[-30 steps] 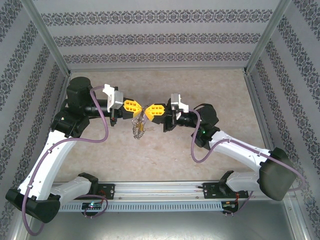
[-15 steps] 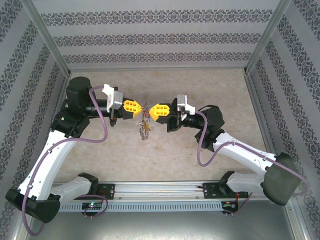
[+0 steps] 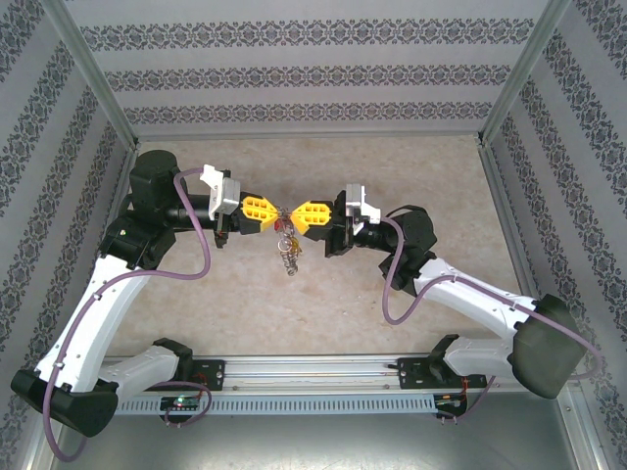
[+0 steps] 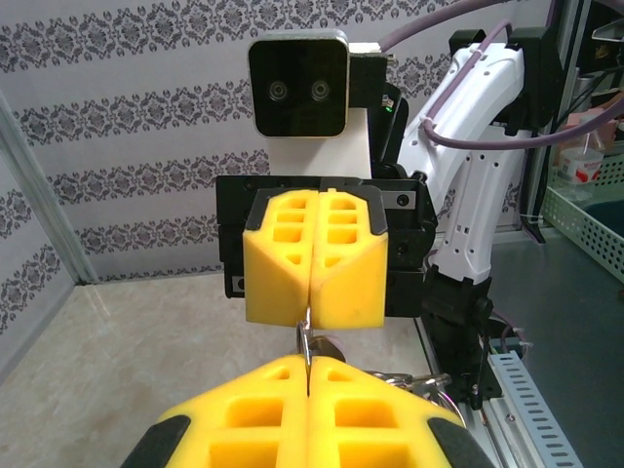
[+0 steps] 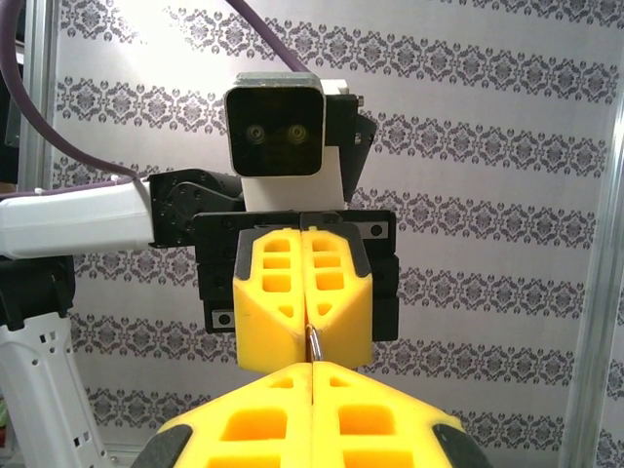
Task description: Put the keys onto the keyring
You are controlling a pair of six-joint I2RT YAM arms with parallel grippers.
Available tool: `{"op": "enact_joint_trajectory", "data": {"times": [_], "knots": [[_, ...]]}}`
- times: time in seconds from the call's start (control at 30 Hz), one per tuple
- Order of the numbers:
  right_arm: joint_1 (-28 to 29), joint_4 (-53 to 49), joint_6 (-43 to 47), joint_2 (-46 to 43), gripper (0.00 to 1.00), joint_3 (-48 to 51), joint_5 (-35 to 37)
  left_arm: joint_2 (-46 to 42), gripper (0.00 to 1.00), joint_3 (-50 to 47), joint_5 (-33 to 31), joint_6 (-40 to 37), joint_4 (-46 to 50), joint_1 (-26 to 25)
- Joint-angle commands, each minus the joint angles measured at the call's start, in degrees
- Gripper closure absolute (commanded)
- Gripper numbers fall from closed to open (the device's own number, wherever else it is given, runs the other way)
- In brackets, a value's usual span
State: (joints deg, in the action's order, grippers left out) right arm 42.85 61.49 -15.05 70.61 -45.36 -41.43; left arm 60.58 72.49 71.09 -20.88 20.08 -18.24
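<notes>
Seeing left gripper (image 3: 275, 212) and right gripper (image 3: 295, 213) both pinched shut on the ring (image 3: 288, 238) mid-frame, keys (image 3: 291, 259) dangling just below, so feed slowly along the wire, no pulling apart or it slips.

Our left arm (image 3: 93, 323) and right arm (image 3: 470, 294) have white shells and big black joints. A purple cable (image 3: 201, 259) loops along each. Our left gripper (image 3: 273, 210) and right gripper (image 3: 296, 212) have fat yellow fingers (image 4: 312, 253) full of square holes, and a black box (image 5: 280, 124) with two round eyes on top. Small silver screws (image 5: 384, 230) sit in the black plates.
</notes>
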Motion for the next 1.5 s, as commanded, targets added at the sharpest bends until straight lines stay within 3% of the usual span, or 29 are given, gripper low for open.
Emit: {"op": "enact_joint_trajectory", "data": {"times": [0.0,1.47], "knots": [[-0.75,3.89,-0.42,-0.55,1.0,-0.06,0.74,-0.95,1.0,0.2,3.26,0.91,-4.0,0.59],[-0.08,6.31,-2.46,0.76,1.0,-0.78,-0.84,-0.99,1.0,0.15,3.24,1.47,-4.43,0.7]]}}
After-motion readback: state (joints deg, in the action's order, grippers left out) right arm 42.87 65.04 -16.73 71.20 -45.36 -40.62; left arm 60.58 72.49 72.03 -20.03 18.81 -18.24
